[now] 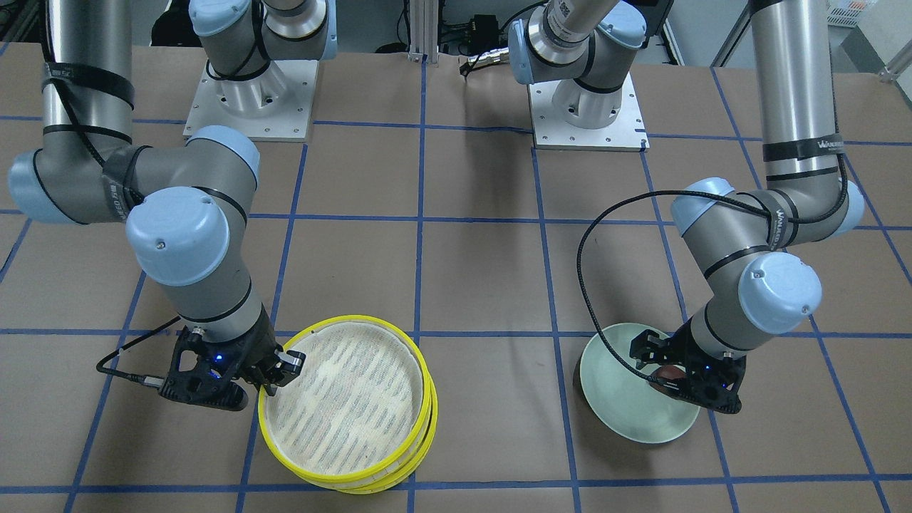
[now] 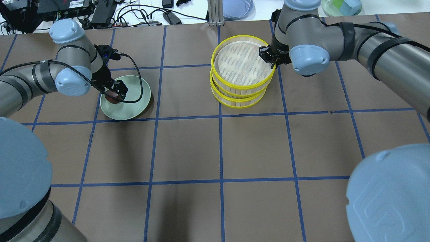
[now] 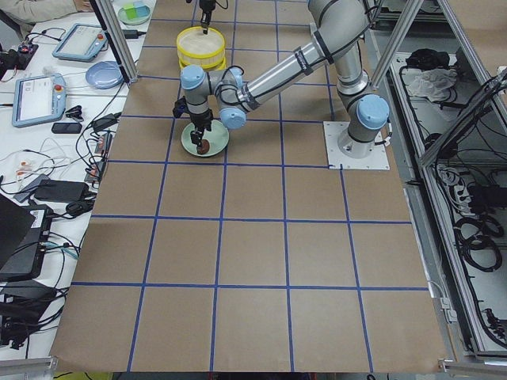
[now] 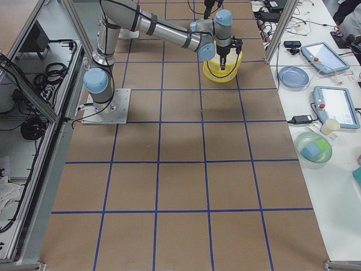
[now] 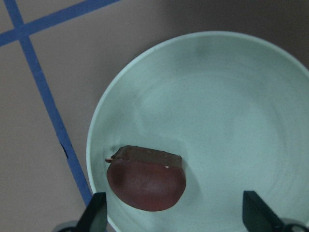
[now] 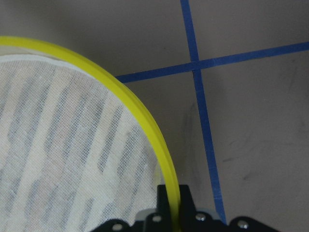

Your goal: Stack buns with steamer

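Two yellow-rimmed steamer trays are stacked. The top tray (image 1: 345, 399) (image 2: 240, 62) sits slightly offset on the lower tray (image 2: 240, 97). My right gripper (image 1: 281, 370) (image 2: 270, 60) (image 6: 171, 205) is shut on the top tray's yellow rim (image 6: 145, 121), one finger inside and one outside. The dark reddish-brown bun (image 5: 147, 181) (image 2: 112, 98) lies on the pale green plate (image 5: 231, 96) (image 2: 134, 107) (image 1: 620, 399). My left gripper (image 5: 175, 215) (image 2: 114, 94) hangs open just above it, with its fingertips (image 5: 94, 212) either side. The white bun is hidden.
Blue tape lines grid the brown table. The arm bases (image 1: 249, 92) (image 1: 588, 107) stand at the robot's edge. Beyond the far edge lie cables, a blue dish (image 2: 237, 8) and a green bowl with blocks (image 2: 341, 6).
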